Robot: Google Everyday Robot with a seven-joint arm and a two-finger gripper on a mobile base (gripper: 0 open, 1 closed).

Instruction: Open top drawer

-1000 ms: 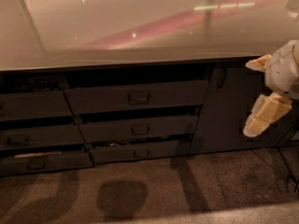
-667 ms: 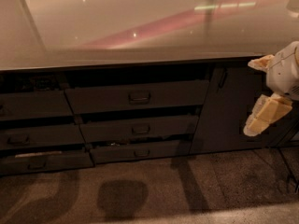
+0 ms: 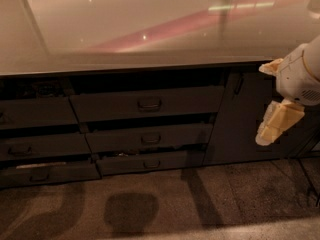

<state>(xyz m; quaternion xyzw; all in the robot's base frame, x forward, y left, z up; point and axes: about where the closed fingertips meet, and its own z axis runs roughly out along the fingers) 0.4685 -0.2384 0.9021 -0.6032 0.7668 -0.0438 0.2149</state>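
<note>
The top drawer (image 3: pixel 110 106) is the widest dark grey front under the counter, with a small dark handle (image 3: pixel 149 104) at its centre. A dark gap runs above it. My gripper (image 3: pixel 267 99) hangs at the right edge of the view, in front of the dark cabinet door and well to the right of the drawer handle, at about the drawer's height. Its two pale yellow fingers (image 3: pixel 278 125) stand apart with nothing between them. It touches nothing.
Two slimmer drawer fronts (image 3: pixel 150 139) lie below the top drawer, slightly ajar. Shorter fronts (image 3: pixel 42 145) stack at the left, the lowest with a pale strip. A glossy countertop (image 3: pixel 125 29) overhangs the drawers. A dark cabinet door (image 3: pixel 240 114) is behind the gripper. Speckled floor (image 3: pixel 200 199) lies in front.
Almost nothing: the gripper has drifted only slightly at the right edge. The drawers have not moved.
</note>
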